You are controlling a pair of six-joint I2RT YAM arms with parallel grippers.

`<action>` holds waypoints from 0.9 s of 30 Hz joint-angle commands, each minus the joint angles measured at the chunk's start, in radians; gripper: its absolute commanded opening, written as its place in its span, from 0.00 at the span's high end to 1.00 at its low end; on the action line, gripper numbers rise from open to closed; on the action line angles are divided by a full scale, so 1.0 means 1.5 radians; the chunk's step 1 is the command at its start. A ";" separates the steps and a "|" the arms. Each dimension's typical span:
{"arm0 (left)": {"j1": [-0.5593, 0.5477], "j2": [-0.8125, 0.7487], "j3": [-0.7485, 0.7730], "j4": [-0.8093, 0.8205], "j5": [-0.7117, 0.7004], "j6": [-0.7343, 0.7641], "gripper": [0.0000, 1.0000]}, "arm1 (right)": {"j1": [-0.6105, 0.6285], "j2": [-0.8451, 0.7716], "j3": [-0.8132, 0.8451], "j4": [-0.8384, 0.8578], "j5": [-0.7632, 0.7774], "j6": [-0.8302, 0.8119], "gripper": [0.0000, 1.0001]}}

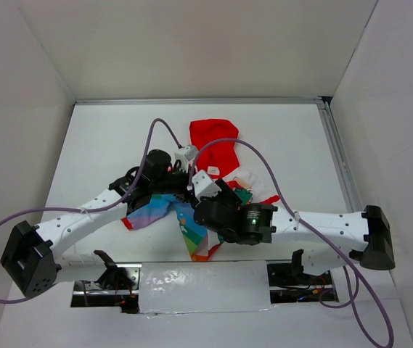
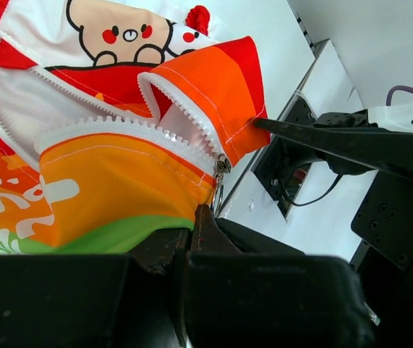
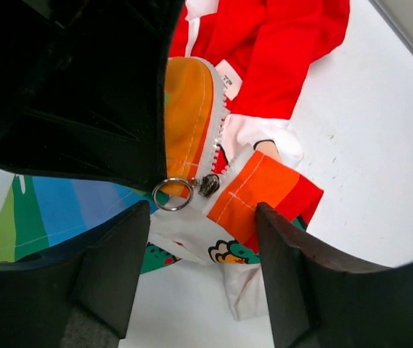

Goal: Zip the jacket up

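Note:
The jacket (image 1: 217, 148) lies mid-table, red hood at the far end, rainbow-striped side (image 1: 152, 210) toward the left arm. In the left wrist view the white side with the cartoon bear (image 2: 123, 32) lies beyond the open zip teeth. My left gripper (image 2: 196, 217) is shut on the rainbow side's lower edge, just below the zip slider (image 2: 222, 165). My right gripper (image 3: 200, 217) is open, its fingers (image 3: 119, 261) astride the slider (image 3: 210, 185) and its metal ring pull (image 3: 171, 194), touching neither. Both grippers meet over the jacket's bottom (image 1: 195, 190).
White walls enclose the table on three sides. A metal rail (image 1: 337, 152) runs along the right edge. A taped white panel (image 1: 206, 286) and the arm bases with cables sit at the near edge. Purple cables loop over the jacket.

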 commanded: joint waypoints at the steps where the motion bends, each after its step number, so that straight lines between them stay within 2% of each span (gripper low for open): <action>1: 0.006 -0.011 0.031 0.015 0.030 0.003 1.00 | 0.007 0.010 0.021 0.053 0.026 -0.041 0.35; 7: 0.006 -0.007 0.033 0.012 0.034 0.005 1.00 | 0.001 0.018 0.022 0.088 0.026 -0.065 0.45; 12: 0.006 -0.014 0.028 0.012 0.037 0.005 1.00 | -0.013 0.008 0.021 0.090 0.031 -0.057 0.61; 13: 0.006 -0.016 0.025 0.016 0.038 0.006 1.00 | -0.017 0.005 0.020 0.090 0.026 -0.057 0.68; 17: 0.006 -0.018 0.020 0.013 0.030 0.008 1.00 | -0.020 -0.021 0.023 0.095 -0.008 -0.054 0.70; 18: 0.006 -0.016 0.021 0.011 0.031 0.009 1.00 | -0.019 -0.025 0.023 0.096 -0.013 -0.056 0.74; 19: 0.006 -0.014 0.021 0.010 0.031 0.010 1.00 | -0.019 -0.029 0.022 0.103 -0.014 -0.056 0.86; 21: 0.006 -0.014 0.022 0.011 0.035 0.012 1.00 | -0.023 -0.038 0.020 0.106 -0.016 -0.054 0.98; 27: 0.006 -0.017 0.017 0.019 0.045 0.027 1.00 | -0.045 -0.055 0.016 0.113 -0.067 -0.050 1.00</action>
